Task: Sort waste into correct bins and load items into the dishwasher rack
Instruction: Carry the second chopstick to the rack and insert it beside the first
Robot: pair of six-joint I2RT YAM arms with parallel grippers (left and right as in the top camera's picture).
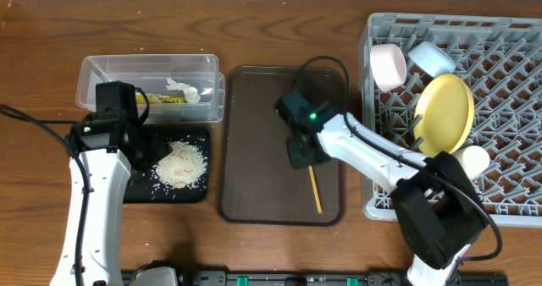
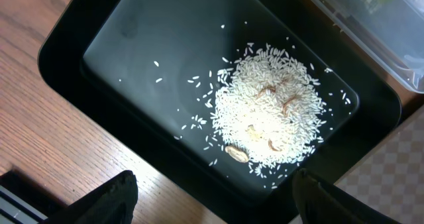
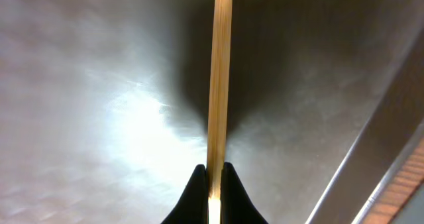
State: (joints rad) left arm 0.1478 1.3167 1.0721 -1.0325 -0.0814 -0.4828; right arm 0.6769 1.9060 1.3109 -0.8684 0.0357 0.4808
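My right gripper [image 1: 303,155] is shut on a wooden chopstick [image 1: 314,189] over the brown serving tray [image 1: 254,108]; the right wrist view shows the chopstick [image 3: 219,78] pinched between the fingertips [image 3: 212,174]. My left gripper [image 2: 212,197] is open and empty above the black tray [image 1: 140,189], which holds a pile of rice scraps [image 1: 179,163], also seen in the left wrist view [image 2: 268,114]. The clear tub [image 1: 110,70] holds the green-yellow wrapper [image 1: 165,99] and white tissue [image 1: 188,89]. The grey rack [image 1: 508,108] holds the yellow plate [image 1: 446,112], pink bowl [image 1: 388,66], light blue bowl [image 1: 432,57] and whitish cup [image 1: 472,161].
The wooden table [image 1: 254,24] extends behind the tub and tray. The right arm's base [image 1: 436,218] stands in front of the rack's near left corner. A corner of the clear tub [image 2: 371,25] shows in the left wrist view.
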